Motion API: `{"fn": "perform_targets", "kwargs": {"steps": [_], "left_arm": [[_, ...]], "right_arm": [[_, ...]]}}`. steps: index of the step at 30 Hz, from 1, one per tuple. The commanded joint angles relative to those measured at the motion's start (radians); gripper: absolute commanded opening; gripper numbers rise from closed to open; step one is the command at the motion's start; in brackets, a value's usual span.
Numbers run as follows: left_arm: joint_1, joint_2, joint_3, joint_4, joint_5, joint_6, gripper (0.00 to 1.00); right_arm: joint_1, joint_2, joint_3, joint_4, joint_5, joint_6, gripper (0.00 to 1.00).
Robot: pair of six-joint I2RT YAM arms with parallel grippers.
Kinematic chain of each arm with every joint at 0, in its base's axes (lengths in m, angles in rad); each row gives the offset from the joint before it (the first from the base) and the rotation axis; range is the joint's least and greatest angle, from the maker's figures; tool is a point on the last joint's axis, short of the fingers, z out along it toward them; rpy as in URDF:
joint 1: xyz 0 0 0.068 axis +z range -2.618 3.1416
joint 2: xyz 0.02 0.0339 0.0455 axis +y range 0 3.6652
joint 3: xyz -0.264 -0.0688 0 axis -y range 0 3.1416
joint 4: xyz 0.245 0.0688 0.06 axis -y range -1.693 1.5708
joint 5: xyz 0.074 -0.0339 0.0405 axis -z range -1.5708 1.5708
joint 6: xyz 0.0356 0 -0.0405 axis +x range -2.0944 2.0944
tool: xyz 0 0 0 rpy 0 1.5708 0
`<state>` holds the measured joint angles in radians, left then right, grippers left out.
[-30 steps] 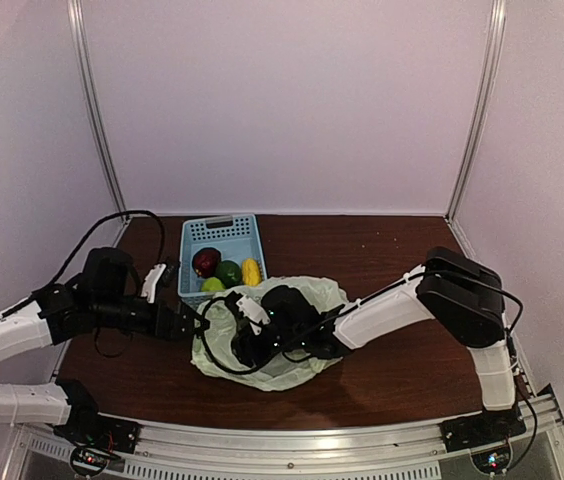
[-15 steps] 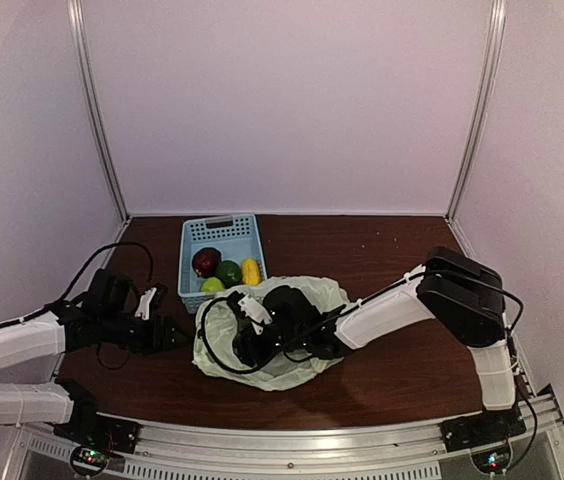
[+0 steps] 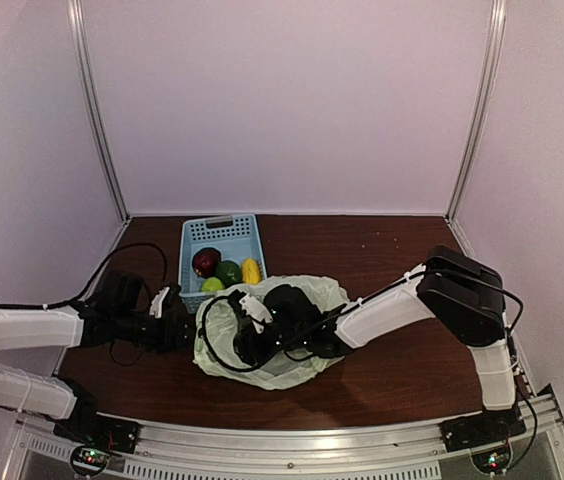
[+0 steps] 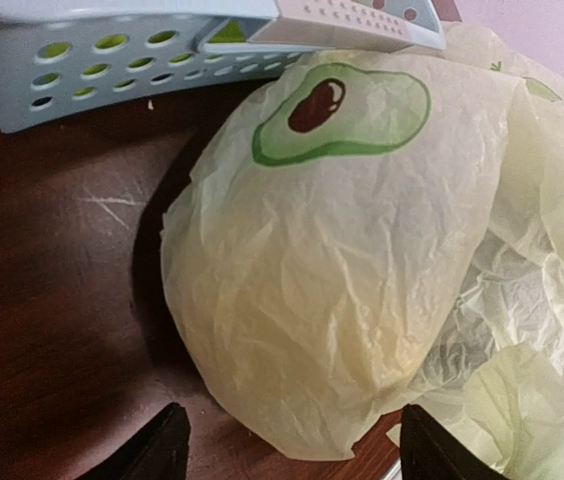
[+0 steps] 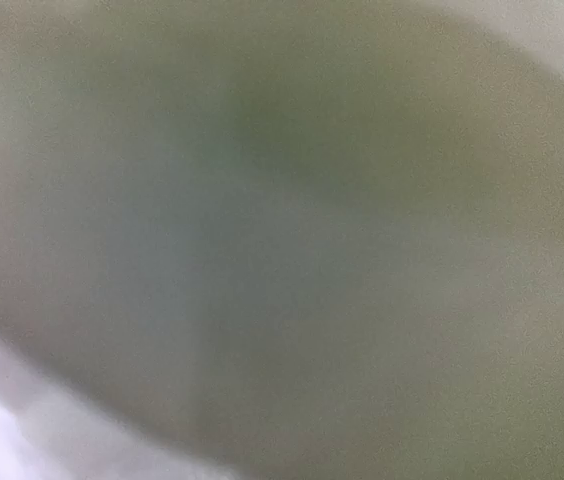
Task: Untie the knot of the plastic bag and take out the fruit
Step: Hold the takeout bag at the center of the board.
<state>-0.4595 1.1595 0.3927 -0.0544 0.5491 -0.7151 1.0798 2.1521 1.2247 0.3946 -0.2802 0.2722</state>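
Note:
The pale yellow-green plastic bag [image 3: 307, 372] lies crumpled at the table's middle, and its rounded left bulge [image 4: 342, 270] fills the left wrist view. My left gripper [image 3: 184, 325] sits low at that bulge. It is open [image 4: 297, 455], one fingertip on each side of the bulge's lower edge, touching nothing. My right gripper [image 3: 254, 335] is pushed into the bag's mouth, fingers hidden; its wrist view is a greenish blur. Four fruit lie in the basket: dark red [image 3: 205, 261], dark green, light green [image 3: 228, 271] and yellow [image 3: 251, 271]. The knot is out of view.
The light blue perforated basket [image 3: 224, 228] stands just behind the bag, and its wall [image 4: 82, 70] is close above the left gripper. White enclosure walls stand left, right and behind. A black cable [image 3: 207, 350] loops over the bag's left side.
My left arm sank lower, drew back, then slid right to the bag's left edge with its jaws a little narrower. The right arm and bag stayed put.

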Motion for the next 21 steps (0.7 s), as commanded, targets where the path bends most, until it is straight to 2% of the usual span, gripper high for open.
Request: {"fn": "perform_targets", "kwargs": {"steps": [1, 6, 12, 16, 21], "left_arm": [[0.004, 0.046, 0.006, 0.127, 0.045, -0.001, 0.71], [0.004, 0.087, 0.008, 0.177, 0.056, -0.009, 0.66], [0.0, 0.139, 0.014, 0.206, 0.057, -0.005, 0.53], [-0.008, 0.162, 0.016, 0.201, 0.045, 0.004, 0.43], [-0.016, 0.18, 0.016, 0.2, 0.027, 0.009, 0.26]], "right_arm": [[-0.006, -0.034, -0.005, 0.022, 0.01, 0.016, 0.72], [-0.006, -0.034, -0.007, 0.024, 0.007, 0.019, 0.72], [-0.006, -0.034, -0.01, 0.029, 0.007, 0.023, 0.72], [-0.007, -0.034, -0.017, 0.044, 0.006, 0.029, 0.73], [-0.013, -0.03, -0.022, 0.056, -0.006, 0.035, 0.79]]}}
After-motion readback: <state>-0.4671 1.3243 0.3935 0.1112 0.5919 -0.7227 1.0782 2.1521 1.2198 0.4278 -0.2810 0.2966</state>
